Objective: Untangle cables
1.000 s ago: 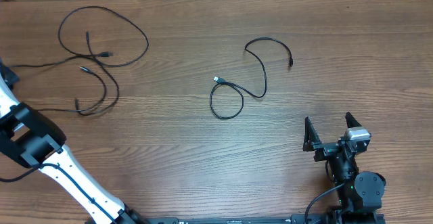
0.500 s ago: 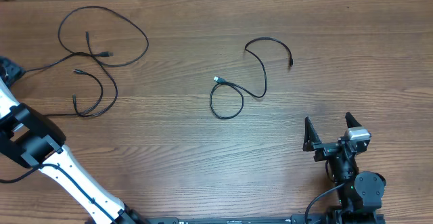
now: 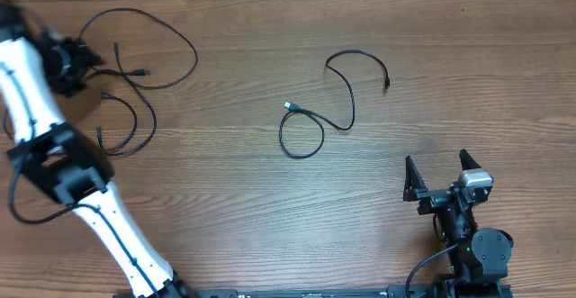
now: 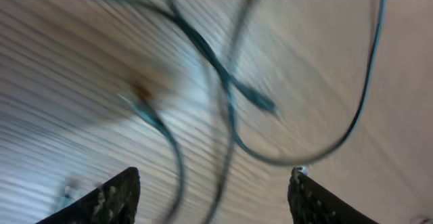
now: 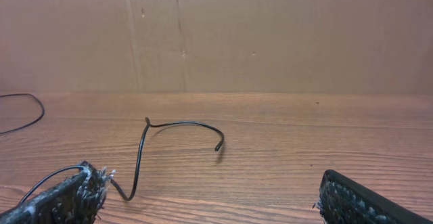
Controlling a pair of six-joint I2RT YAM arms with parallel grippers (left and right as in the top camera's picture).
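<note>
A tangle of thin black plug-ended cables point(image 3: 121, 64) is spread at the far-left corner of the brown wooden table point(image 3: 225, 208), with the left gripper point(image 4: 213, 187) moving part open over it. Another black cable point(image 3: 352, 104) is looped mid-table. The right gripper point(image 3: 437, 161) is parked open at the near-right edge.

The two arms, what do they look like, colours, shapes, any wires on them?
The left arm has smooth white shells, black joints and a thin black wire. The right arm is all black, with a small silver block near the wrist, a green light and a black wire looping at its base. Its jaws are black and pointed, with rough pads.
</note>
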